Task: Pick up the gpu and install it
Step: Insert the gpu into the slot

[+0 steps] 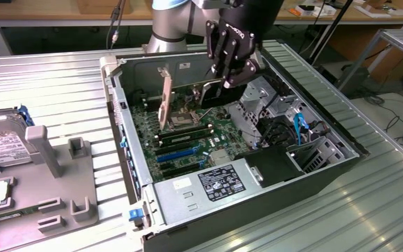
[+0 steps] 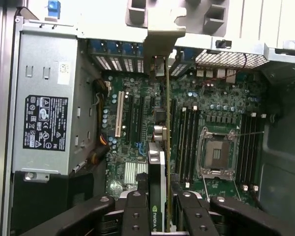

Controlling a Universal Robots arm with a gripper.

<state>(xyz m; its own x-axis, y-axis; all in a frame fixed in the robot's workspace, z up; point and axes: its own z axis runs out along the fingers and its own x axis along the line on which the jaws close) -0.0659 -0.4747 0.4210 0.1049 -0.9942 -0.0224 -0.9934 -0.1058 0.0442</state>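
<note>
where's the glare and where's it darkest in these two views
exterior view: hard glare on the ribbed table at that view's left, case interior dimmer around the gpu; wrist view: washed-out white beyond the case's rear wall, motherboard evenly lit, darkest patch next to the power supply

Case (image 1: 126, 157) open on top; power supply (image 1: 212, 184), drive cage (image 1: 261, 94) hemming motherboard (image 1: 180, 139), gpu (image 2: 157, 172) upright above it
</note>
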